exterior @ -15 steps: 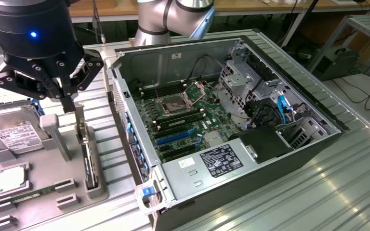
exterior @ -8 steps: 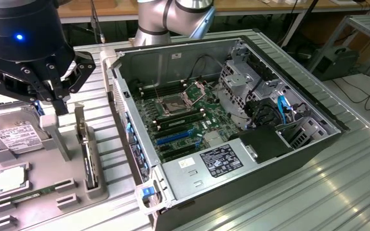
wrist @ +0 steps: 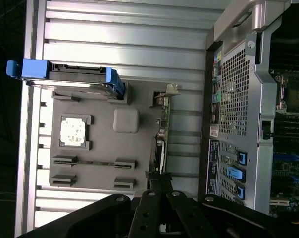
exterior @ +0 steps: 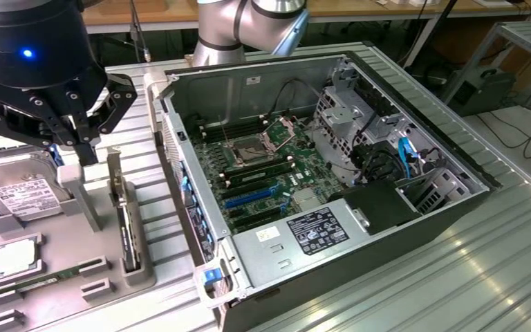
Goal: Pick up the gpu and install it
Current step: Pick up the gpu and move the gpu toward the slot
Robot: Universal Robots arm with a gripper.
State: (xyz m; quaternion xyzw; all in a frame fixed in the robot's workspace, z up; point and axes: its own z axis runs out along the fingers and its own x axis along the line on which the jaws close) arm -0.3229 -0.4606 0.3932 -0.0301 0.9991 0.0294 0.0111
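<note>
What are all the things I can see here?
computer case: one, black and silver, open, exterior view's right
holder: one, grey, exterior view's left
gpu: one, dark, on edge in the holder
hard drive: one, silver, white label, on the holder
processor chip: one, silver, on the holder
memory stick: one, green, on the holder
table: one, silver, underneath
robot arm: one, grey, behind the case
fingers: black, shut, above the holder
</note>
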